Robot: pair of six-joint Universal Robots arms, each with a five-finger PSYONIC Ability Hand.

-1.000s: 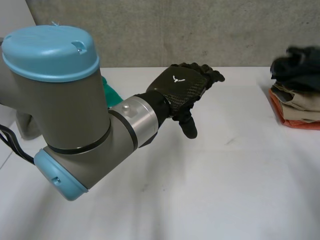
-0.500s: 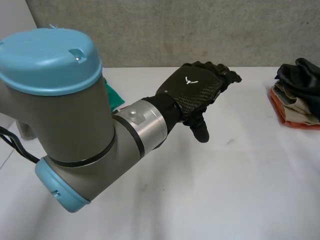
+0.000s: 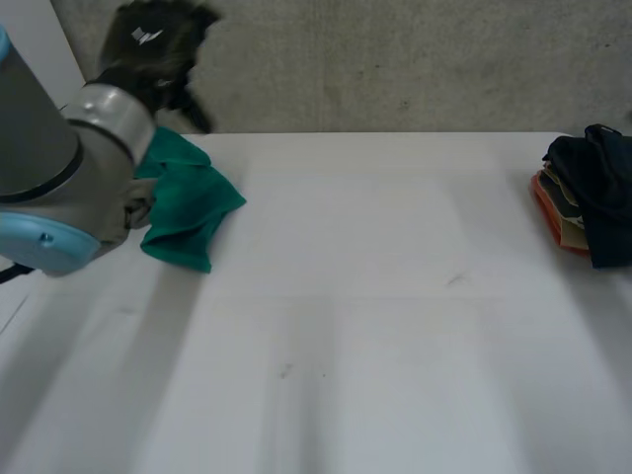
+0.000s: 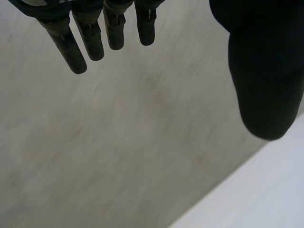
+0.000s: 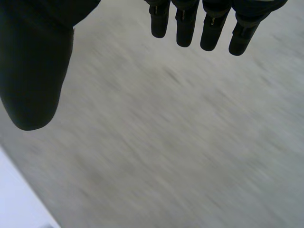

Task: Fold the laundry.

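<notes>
Left hand: the left hand is raised above the far left side of the bench, in front of the grey wall, and touches nothing.
Left fingers: in the left wrist view the fingers hang straight and side by side, with the thumb set well apart from them. The hand is open and holds nothing.
Beyond the left hand: the grey wall lies past the fingertips, and a corner of the white bench shows past the thumb tip.
Right hand: in the right wrist view the right hand is spread, its fingers straight and the thumb wide of them. Nothing is in its grasp.
Beyond the right hand: the grey wall, with a small corner of the bench near the thumb tip.
Left arm: the left arm, with its grey joint and light-blue cap, stands over the left side of the bench.
Green cloth: the green cloth lies crumpled on the bench at the far left, just beside the left arm and partly hidden behind it, below the raised hand and apart from it.
Pile of clothes: the pile of clothes sits at the right edge of the bench, well apart from the green cloth. A dark garment is slumped over folded beige and orange pieces.
</notes>
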